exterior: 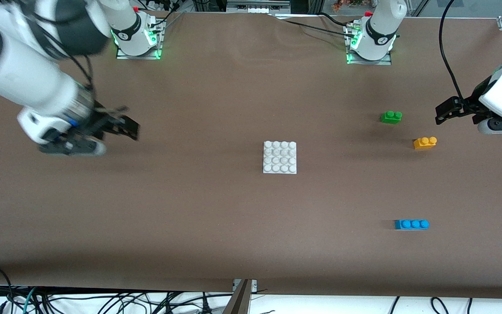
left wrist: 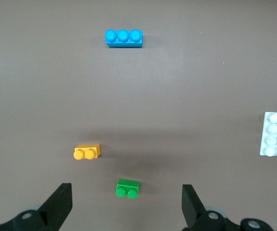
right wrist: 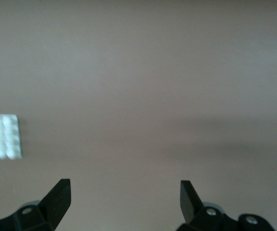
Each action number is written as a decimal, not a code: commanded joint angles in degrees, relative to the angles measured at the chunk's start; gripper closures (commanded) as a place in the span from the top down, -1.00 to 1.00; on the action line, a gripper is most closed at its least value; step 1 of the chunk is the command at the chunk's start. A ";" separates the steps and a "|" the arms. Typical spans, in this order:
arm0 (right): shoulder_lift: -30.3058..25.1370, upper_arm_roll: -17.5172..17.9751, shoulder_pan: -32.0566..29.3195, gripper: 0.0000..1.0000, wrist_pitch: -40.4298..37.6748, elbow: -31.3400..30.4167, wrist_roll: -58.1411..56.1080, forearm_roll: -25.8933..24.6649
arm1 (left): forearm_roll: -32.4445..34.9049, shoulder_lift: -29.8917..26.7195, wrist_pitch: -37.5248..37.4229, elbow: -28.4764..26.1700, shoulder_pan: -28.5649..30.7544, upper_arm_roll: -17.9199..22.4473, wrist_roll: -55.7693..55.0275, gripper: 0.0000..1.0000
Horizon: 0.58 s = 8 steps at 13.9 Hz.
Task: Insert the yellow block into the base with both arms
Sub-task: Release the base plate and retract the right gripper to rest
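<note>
Both grippers, left [left wrist: 126, 204] and right [right wrist: 125, 201], spread wide and empty above bare table [exterior: 190, 209], yellow block [exterior: 425, 142] untouched.

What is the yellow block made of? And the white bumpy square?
The yellow block looks like smooth molded plastic: solid even color, rounded studs, crisp edges. The white base also looks like plastic, slightly glossy, with light catching its round studs. Neither can be confirmed by looks alone.

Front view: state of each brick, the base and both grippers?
yellow block: loose on the table, upright
green brick: loose, upright
blue brick: loose, upright
base: flat, studs bare
left gripper: open, empty
right gripper: open, empty
</note>
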 commanded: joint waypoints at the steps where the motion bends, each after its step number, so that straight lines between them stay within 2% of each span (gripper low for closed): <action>1: -9.26 11.00 -12.27 1.00 -4.08 -6.55 -2.10 -3.69 | -0.79 0.44 -0.94 1.17 -0.39 0.45 0.04 1.00; 4: -9.10 20.23 -24.14 1.00 -4.90 -5.32 -6.66 -5.81 | -0.79 0.44 -0.94 1.17 -0.39 0.45 0.04 1.00; 8: -8.57 20.70 -25.76 1.00 -5.07 -4.01 -7.82 -5.63 | -0.79 0.44 -0.94 1.17 -0.39 0.45 0.04 1.00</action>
